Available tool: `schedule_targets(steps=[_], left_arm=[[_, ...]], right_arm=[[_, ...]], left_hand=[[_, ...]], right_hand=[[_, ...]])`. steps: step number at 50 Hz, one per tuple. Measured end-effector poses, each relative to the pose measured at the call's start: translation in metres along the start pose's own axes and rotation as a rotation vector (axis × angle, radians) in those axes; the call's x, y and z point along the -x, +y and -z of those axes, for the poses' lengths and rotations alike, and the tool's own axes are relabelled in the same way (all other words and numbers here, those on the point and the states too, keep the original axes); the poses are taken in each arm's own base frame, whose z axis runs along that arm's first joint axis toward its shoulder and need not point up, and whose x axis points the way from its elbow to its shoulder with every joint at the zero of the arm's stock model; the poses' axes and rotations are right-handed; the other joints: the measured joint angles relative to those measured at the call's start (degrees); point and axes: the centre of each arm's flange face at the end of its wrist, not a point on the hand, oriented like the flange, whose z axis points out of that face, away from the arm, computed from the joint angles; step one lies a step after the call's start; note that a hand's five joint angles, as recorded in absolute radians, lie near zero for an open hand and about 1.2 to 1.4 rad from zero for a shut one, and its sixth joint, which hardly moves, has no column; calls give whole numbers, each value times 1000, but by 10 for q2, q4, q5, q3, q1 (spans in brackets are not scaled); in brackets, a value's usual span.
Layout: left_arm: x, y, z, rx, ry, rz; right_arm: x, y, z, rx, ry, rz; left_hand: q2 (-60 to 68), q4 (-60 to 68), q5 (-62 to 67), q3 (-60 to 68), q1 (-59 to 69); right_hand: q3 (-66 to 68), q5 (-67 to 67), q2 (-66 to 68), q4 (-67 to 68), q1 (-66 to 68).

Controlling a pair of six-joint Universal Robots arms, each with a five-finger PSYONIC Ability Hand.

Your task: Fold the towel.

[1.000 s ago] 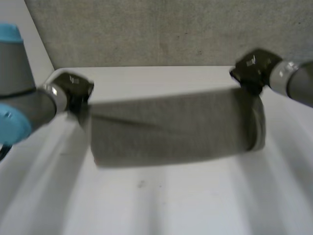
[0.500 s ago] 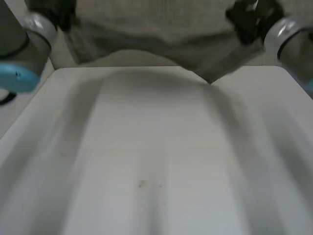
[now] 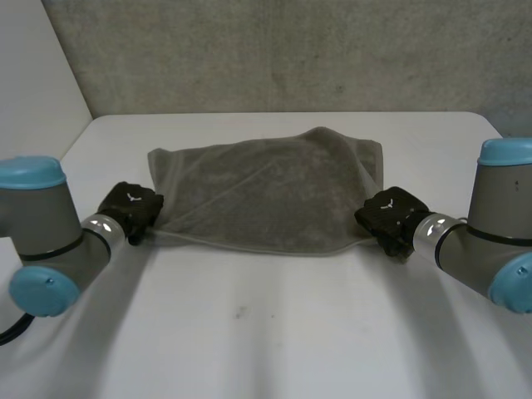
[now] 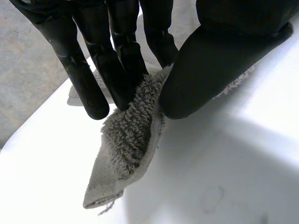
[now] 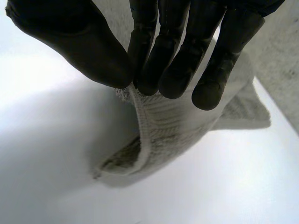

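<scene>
A grey-brown towel (image 3: 266, 199) lies spread on the white table (image 3: 266, 332), its far side rumpled into a low peak. My left hand (image 3: 131, 208) is at the towel's near left corner. In the left wrist view the corner of the towel (image 4: 126, 149) is pinched between my fingers (image 4: 117, 65) and thumb (image 4: 210, 60). My right hand (image 3: 391, 216) is at the near right corner. In the right wrist view that corner of the towel (image 5: 159, 140) is squeezed between thumb (image 5: 74, 42) and fingers (image 5: 182, 51).
The table's far edge (image 3: 283, 113) meets a grey wall just behind the towel. A broad bare stretch of table runs between the towel and the near edge. Both arms reach in from the near left and near right.
The towel was hanging stretched between both hands, swung up high half a second ago, and now lies flat on the table. Both hands have come down and nearer, still pinching its corners.
</scene>
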Motion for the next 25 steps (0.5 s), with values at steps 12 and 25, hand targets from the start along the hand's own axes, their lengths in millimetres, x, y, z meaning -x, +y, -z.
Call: schedule_targets(steps=[12,25], left_arm=[[21,-27,42,-53,-61,-3],[11,-25,114,21,-31,2]], right_arm=[[-12,-23,41,-48,60,-71],[-17,-45,120,-20,99,67]], left_hand=[[0,0,0,0,1],[0,0,0,0,2]], right_hand=[[0,0,0,0,0],[0,0,0,0,0]])
